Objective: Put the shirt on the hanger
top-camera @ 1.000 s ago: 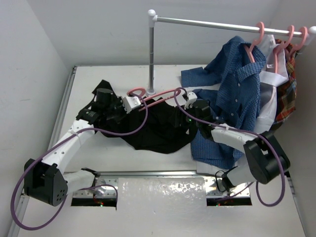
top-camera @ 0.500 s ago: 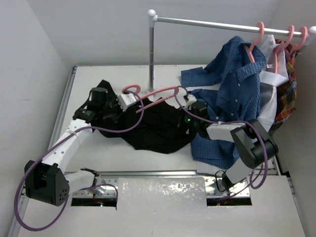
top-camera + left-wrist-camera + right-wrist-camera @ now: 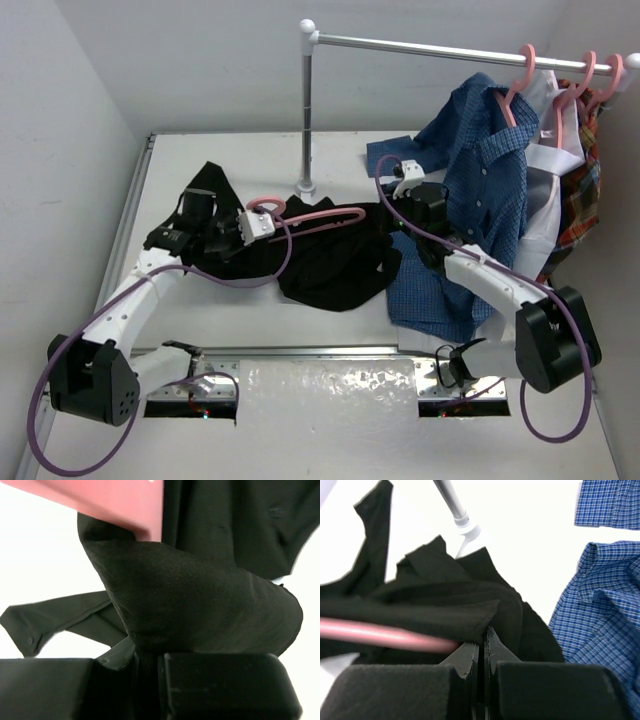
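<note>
The black shirt point(image 3: 330, 270) lies bunched on the table's middle, one sleeve trailing left. The salmon-pink hanger point(image 3: 320, 213) lies across its top edge, hook to the left. My left gripper point(image 3: 270, 222) is shut at the hanger's neck. In the left wrist view, black shirt fabric point(image 3: 200, 595) runs into the left gripper point(image 3: 149, 655), with the pink hanger point(image 3: 100, 500) just above. My right gripper point(image 3: 395, 218) is at the shirt's right edge. In the right wrist view, the right gripper point(image 3: 483, 635) is shut on a fold of shirt point(image 3: 445, 600), with the hanger's arm point(image 3: 380, 632) across the cloth to the left.
The rack's pole point(image 3: 305, 110) stands right behind the hanger, its base point(image 3: 465, 527) on the table. A blue checked shirt point(image 3: 480, 160) hangs from the rail point(image 3: 420, 42) and spills onto the table under my right arm. More pink hangers point(image 3: 580, 80) and a plaid garment point(image 3: 580, 200) hang at the far right.
My right gripper has shut on the shirt's edge and drawn back to the right and away. My left gripper has carried the hanger a little left and toward me. The shirt has bunched up.
</note>
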Motion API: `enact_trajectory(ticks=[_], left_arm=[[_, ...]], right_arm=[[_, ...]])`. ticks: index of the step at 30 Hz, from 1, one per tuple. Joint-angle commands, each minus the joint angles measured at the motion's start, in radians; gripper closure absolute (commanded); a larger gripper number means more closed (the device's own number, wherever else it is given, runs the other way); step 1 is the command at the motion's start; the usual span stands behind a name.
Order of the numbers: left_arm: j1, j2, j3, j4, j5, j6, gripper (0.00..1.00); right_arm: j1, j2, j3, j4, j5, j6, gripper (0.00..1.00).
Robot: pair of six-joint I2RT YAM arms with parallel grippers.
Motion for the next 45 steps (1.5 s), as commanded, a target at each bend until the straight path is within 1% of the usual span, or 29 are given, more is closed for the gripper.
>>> enact_trajectory(ticks=[1, 2, 5, 7, 8, 9, 10, 11, 12, 14, 15, 18, 19, 20, 21, 22, 23, 24, 27, 29, 33, 34, 36, 37, 39, 40, 42, 43, 45], left_arm=[[0.012, 0.033, 0.028, 0.112, -0.122, -0.106, 1.00], [0.012, 0.048, 0.038, 0.127, -0.138, -0.152, 1.00], [0.012, 0.056, 0.050, 0.203, -0.156, -0.226, 1.00], [0.003, 0.064, 0.056, 0.211, -0.168, -0.232, 1.00], [-0.008, 0.079, 0.058, 0.207, -0.202, -0.225, 1.00], [-0.024, 0.087, 0.055, 0.204, -0.233, -0.214, 1.00], [-0.072, 0.099, 0.047, 0.204, -0.307, -0.187, 1.00], [-0.101, 0.104, 0.023, 0.207, -0.351, -0.171, 1.00], [-0.160, 0.114, 0.010, 0.214, -0.389, -0.151, 1.00], [-0.204, 0.124, -0.007, 0.230, -0.460, -0.145, 1.00], [-0.213, 0.128, -0.004, 0.231, -0.455, -0.146, 1.00], [-0.219, 0.127, 0.030, 0.227, -0.367, -0.160, 1.00], [-0.219, 0.122, 0.038, 0.227, -0.312, -0.160, 1.00], [-0.219, 0.119, 0.053, 0.221, -0.284, -0.159, 1.00], [-0.221, 0.122, 0.065, 0.213, -0.249, -0.154, 1.00], [-0.224, 0.127, 0.076, 0.186, -0.245, -0.151, 1.00], [-0.230, 0.134, 0.094, 0.175, -0.256, -0.143, 1.00], [-0.238, 0.153, 0.102, 0.161, -0.270, -0.133, 1.00], [-0.239, 0.193, 0.113, 0.100, -0.308, -0.088, 1.00], [-0.241, 0.208, 0.114, 0.080, -0.317, -0.076, 1.00], [-0.252, 0.234, 0.139, 0.098, -0.310, -0.102, 1.00], [-0.253, 0.234, 0.153, 0.104, -0.304, -0.109, 1.00], [-0.255, 0.233, 0.170, 0.113, -0.279, -0.126, 1.00], [-0.255, 0.233, 0.177, 0.121, -0.276, -0.129, 1.00], [-0.253, 0.233, 0.179, 0.132, -0.267, -0.129, 1.00], [-0.253, 0.233, 0.179, 0.129, -0.259, -0.126, 1.00], [-0.255, 0.230, 0.177, 0.098, -0.224, -0.107, 1.00], [-0.255, 0.224, 0.174, 0.092, -0.216, -0.097, 1.00], [-0.255, 0.217, 0.167, 0.076, -0.193, -0.084, 1.00]], right_arm=[[0.008, -0.036, 0.068, -0.086, 0.099, -0.159, 1.00], [0.019, -0.043, 0.080, -0.141, 0.117, -0.184, 1.00], [0.047, -0.053, 0.112, -0.219, 0.139, -0.256, 1.00], [0.050, -0.059, 0.126, -0.235, 0.128, -0.288, 1.00], [0.060, -0.064, 0.129, -0.235, 0.109, -0.297, 1.00], [0.065, -0.066, 0.134, -0.235, 0.096, -0.310, 1.00], [0.086, -0.067, 0.148, -0.238, 0.075, -0.339, 1.00], [0.100, -0.067, 0.169, -0.243, 0.069, -0.353, 1.00], [0.111, -0.067, 0.180, -0.243, 0.059, -0.391, 1.00], [0.139, -0.067, 0.197, -0.238, 0.024, -0.416, 1.00], [0.148, -0.073, 0.204, -0.234, -0.035, -0.457, 1.00], [0.169, -0.076, 0.194, -0.214, -0.176, -0.506, 1.00], [0.177, -0.072, 0.192, -0.229, -0.216, -0.524, 0.98], [0.177, -0.064, 0.188, -0.240, -0.284, -0.543, 0.94], [0.177, -0.061, 0.180, -0.247, -0.301, -0.578, 0.94], [0.177, -0.064, 0.169, -0.243, -0.298, -0.589, 0.96], [0.177, -0.075, 0.148, -0.240, -0.283, -0.584, 1.00], [0.179, -0.107, 0.137, -0.229, -0.213, -0.578, 1.00], [0.177, -0.177, 0.109, -0.188, -0.085, -0.577, 1.00], [0.177, -0.184, 0.145, -0.212, -0.070, -0.598, 1.00], [0.179, -0.142, 0.183, -0.255, -0.241, -0.618, 1.00], [0.179, -0.124, 0.178, -0.256, -0.319, -0.620, 1.00], [0.177, -0.112, 0.171, -0.261, -0.350, -0.633, 1.00], [0.179, -0.103, 0.156, -0.263, -0.349, -0.640, 0.98], [0.173, -0.098, 0.142, -0.263, -0.343, -0.649, 0.87], [0.166, -0.099, 0.131, -0.261, -0.341, -0.641, 0.68], [0.130, -0.112, 0.122, -0.232, -0.371, -0.615, 0.52], [0.119, -0.136, 0.117, -0.215, -0.420, -0.588, 0.48], [0.113, -0.167, 0.117, -0.181, -0.454, -0.587, 0.43]])
